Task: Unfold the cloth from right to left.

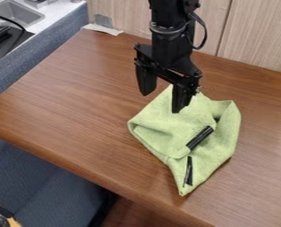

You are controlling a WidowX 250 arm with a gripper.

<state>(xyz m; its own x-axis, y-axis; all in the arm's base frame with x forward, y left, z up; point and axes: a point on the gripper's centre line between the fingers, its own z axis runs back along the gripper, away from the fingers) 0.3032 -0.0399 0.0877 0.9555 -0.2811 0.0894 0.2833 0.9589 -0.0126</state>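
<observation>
The claw [162, 101] is hanging above the worktop [77, 95] in a released state, its two black, blade-like fingers [180, 98] standing well apart. The cloth [166, 126] (soft, matte, light green, with a finely napped surface) is lying on the worktop below the claw and toward the right of the view. One finger is overlapping the cloth's upper part in the view; whether it is touching the fabric cannot be determined.

The cloth is forming an irregular kite shape, with a rounded fold on the left and a raised, creased flap on the right. Its long axis is running from beneath the claw toward the near edge of the worktop, and its narrow corner is pointing that way, slightly right of the claw.

A smooth black bar [200, 138] is resting at a slant on the cloth, below and right of the claw. A thin black strip [189, 171] is lying farther below, near the narrow corner. The worktop is showing a brown wood grain; beyond the claw, a pale wood-grain panel [249, 35] is standing upright.
</observation>
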